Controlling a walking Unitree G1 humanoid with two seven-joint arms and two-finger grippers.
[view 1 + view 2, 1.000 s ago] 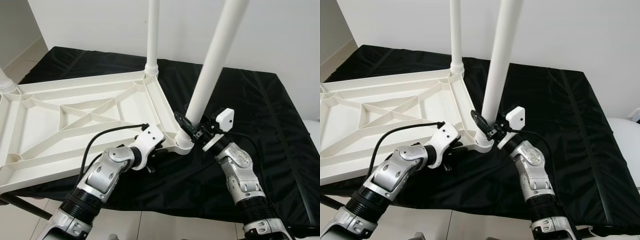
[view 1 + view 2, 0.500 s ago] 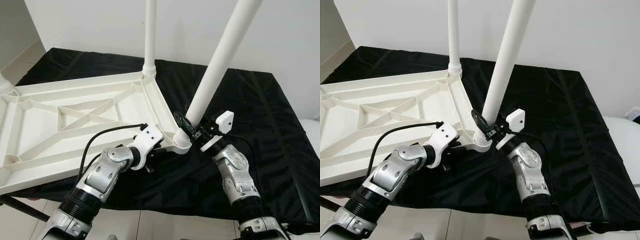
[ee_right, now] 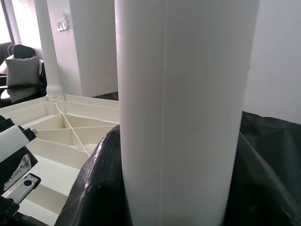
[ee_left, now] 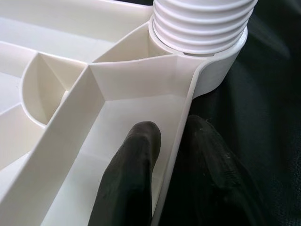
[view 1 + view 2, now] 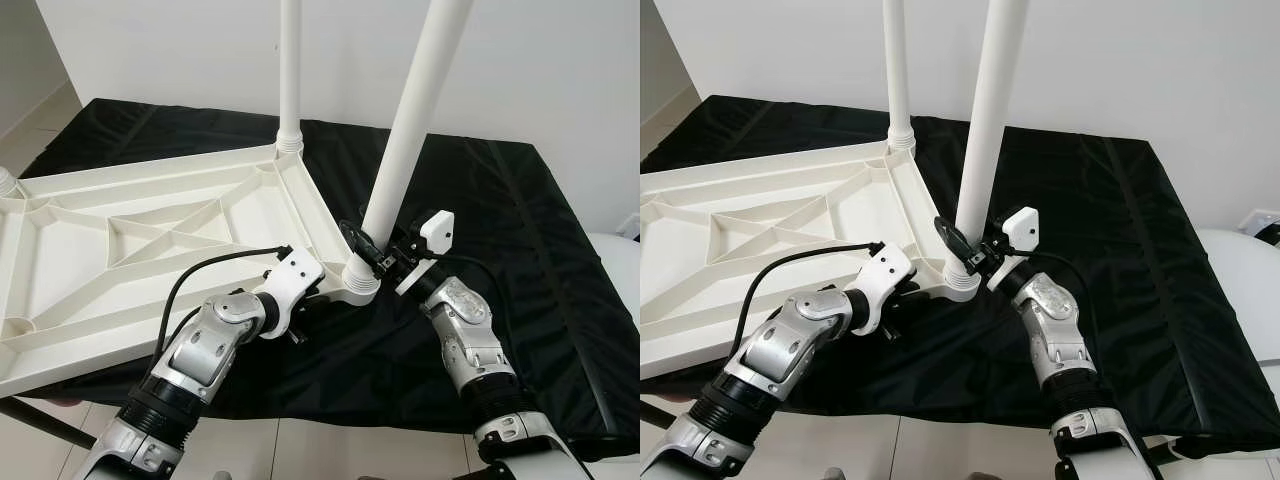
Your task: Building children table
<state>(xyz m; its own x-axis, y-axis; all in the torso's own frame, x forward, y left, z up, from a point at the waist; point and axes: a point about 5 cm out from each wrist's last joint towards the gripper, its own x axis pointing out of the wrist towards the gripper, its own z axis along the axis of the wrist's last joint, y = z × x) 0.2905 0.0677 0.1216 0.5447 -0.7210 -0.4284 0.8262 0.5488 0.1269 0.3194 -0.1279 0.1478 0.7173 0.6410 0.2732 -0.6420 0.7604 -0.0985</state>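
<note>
A white plastic tabletop (image 5: 150, 240) lies upside down on a black cloth, ribs facing up. A white leg (image 5: 290, 70) stands upright in its far corner socket. A second white leg (image 5: 410, 110) stands in the near corner socket (image 5: 361, 281), leaning slightly. My right gripper (image 5: 368, 245) is shut on this near leg just above the socket; its fingers (image 3: 94, 188) wrap both sides of the leg (image 3: 183, 108). My left gripper (image 4: 171, 155) is shut on the tabletop's rim (image 4: 183, 127) beside that socket, one finger (image 4: 134, 174) inside the rim and one outside.
The black cloth (image 5: 520, 230) covers the surface to the right and behind. A white wall (image 5: 560, 70) stands behind. A pale tiled floor (image 5: 300, 450) shows at the near edge. Another leg base (image 5: 8, 182) sits at the tabletop's far left corner.
The near leg still leans to the right, only slightly less than before, with my right gripper still shut on it. The camera has shifted a little. My left gripper keeps its hold on the rim.
</note>
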